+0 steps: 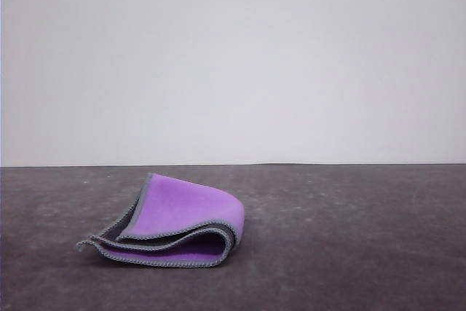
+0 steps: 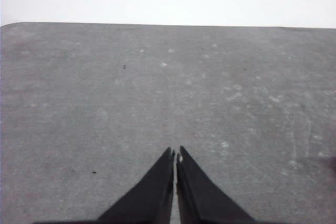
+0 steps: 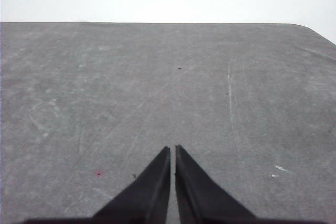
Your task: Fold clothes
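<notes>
The clothes are one small cloth lying folded over on the dark grey table, left of centre in the front view. Its bright purple face is turned outward, and grey zigzag-stitched edges stack in layers along its near side. The fold bulges up on the right end. In the left wrist view my left gripper is shut, its black fingers together over bare table. In the right wrist view my right gripper is shut too, with nothing between its fingers. The cloth lies apart from both grippers.
The dark grey table is scuffed and spotted. Its far edge meets a plain white wall. A rounded table corner appears in the right wrist view.
</notes>
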### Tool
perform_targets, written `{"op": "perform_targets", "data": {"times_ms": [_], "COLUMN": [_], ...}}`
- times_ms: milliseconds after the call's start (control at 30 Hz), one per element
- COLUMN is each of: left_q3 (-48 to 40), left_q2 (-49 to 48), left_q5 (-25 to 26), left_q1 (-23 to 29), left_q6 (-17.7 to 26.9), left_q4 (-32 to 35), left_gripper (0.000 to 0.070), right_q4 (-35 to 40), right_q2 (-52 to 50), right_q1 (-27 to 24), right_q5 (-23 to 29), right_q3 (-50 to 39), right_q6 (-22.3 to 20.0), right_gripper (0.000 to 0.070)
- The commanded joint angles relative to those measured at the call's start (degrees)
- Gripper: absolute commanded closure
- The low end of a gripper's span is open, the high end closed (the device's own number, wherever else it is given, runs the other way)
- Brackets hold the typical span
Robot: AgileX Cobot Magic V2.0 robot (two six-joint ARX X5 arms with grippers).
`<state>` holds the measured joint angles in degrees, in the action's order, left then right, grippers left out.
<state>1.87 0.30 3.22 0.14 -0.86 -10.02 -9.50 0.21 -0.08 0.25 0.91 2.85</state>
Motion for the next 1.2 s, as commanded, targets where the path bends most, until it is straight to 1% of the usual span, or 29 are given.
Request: {"op": "perform_targets", "data": {"times_ms": [0,1167], "left_q3": [-1.16,-1.16], "left_q2": [-0.11,-0.11], "left_q5": [-0.07,-0.07], "left_q1": [0.07,0.07], "left_q6": [0.00,0.00], "left_q4": [0.90,0.90], "left_gripper": [0.0700,0.0700], "right_q4": [0.48,0.48], "right_q2": [0.00,0.00], "right_q1": [0.00,0.00], "right_q5": [0.22,0.22], "right_q3": [-0.22,-0.22], "right_q6": [0.57,0.57], "right_gripper": [0.0685,0.0685]}}
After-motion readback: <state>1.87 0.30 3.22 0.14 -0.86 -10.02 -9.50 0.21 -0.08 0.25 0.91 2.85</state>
